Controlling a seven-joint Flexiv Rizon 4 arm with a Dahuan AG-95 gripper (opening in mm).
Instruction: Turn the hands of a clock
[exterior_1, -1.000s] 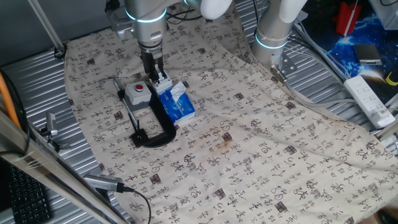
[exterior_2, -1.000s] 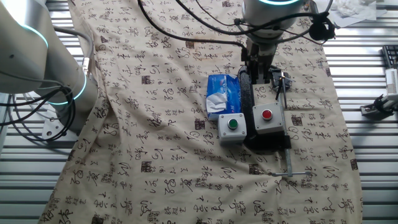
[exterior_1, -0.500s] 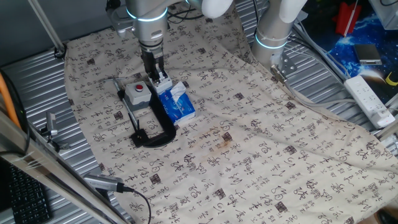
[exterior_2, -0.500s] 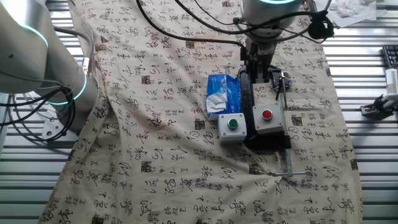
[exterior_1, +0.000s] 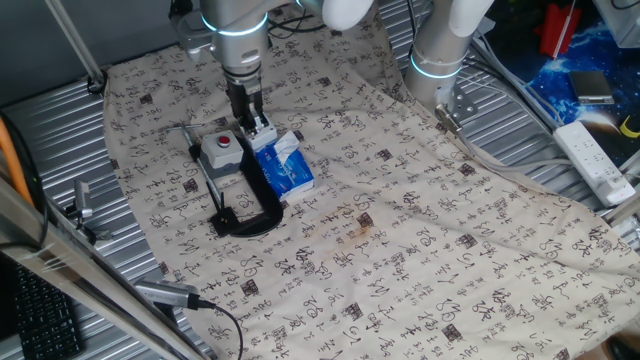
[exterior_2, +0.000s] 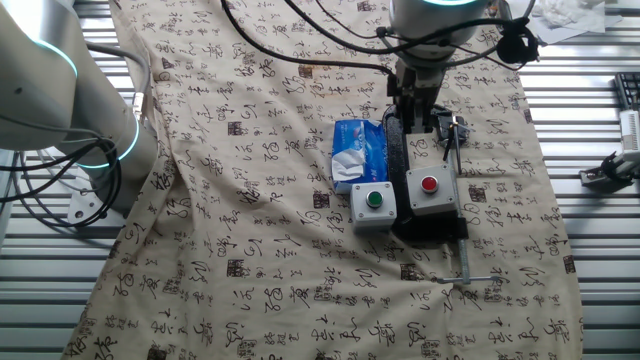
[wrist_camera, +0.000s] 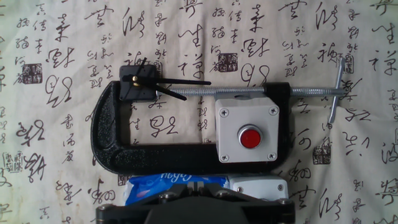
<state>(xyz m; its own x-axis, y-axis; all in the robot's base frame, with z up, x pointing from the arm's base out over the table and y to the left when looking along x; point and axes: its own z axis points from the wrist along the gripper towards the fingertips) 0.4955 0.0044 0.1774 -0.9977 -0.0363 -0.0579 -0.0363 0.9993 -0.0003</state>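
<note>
A cream cloth (exterior_1: 430, 230) printed with black calligraphy covers the tabletop (exterior_1: 60, 130), whose ribbed metal surface shows at the edges. A white power strip (exterior_1: 597, 160) lies at one side, near blue clutter. A black keyboard (exterior_1: 35, 320) sits at a corner.

Desk (exterior_1: 60, 110): ribbed metal top, mostly covered by a cream cloth (exterior_1: 450, 250) printed with black characters | On cloth: black clamp (wrist_camera: 106, 143) lying flat; grey box with red button (wrist_camera: 247, 130) inside the clamp's frame; blue tissue box (exterior_1: 285, 170) just beside the clamp; grey box with green button (exterior_2: 373, 205) touching the tissue box
</note>
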